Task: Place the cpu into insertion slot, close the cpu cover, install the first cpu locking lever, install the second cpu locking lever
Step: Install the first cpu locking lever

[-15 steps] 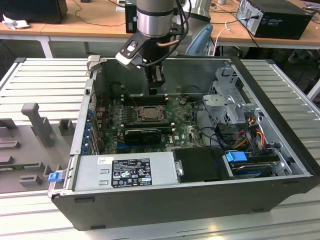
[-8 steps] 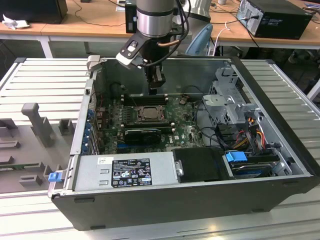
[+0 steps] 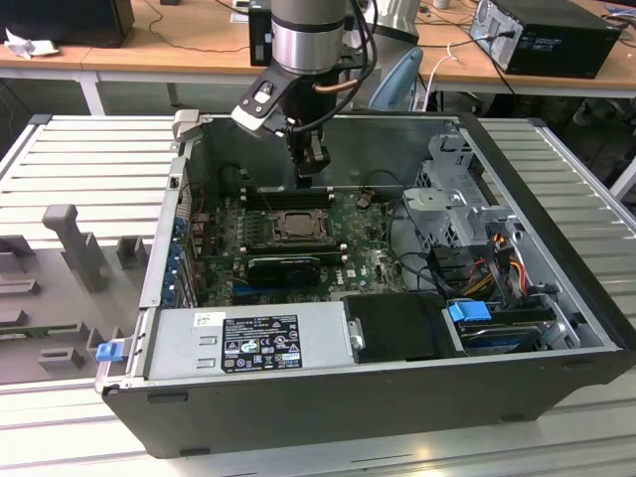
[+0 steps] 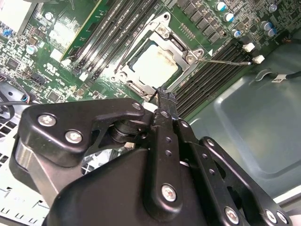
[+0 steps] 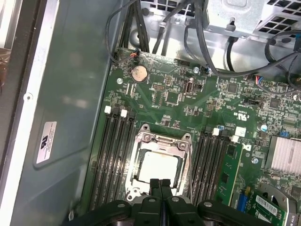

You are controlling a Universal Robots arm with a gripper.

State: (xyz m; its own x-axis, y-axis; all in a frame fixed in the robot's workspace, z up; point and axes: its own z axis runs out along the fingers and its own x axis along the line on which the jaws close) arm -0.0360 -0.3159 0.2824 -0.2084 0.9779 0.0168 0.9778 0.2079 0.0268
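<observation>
Looks about halfway to me: the cpu [image 4: 155, 63] sits in the insertion slot [image 3: 270, 231] with the cpu cover [image 5: 164, 143] down over it, the claw [image 4: 162, 93] hangs clenched and empty right above, and a thin wire lever [image 4: 225, 61] seems unlatched, so the levers are probably left.

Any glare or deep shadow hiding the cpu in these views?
Second wrist view: the cpu face glares almost white. First wrist view: the same washed-out patch. Exterior view: the insertion slot lies inside the dimmer case, no glare.
</observation>
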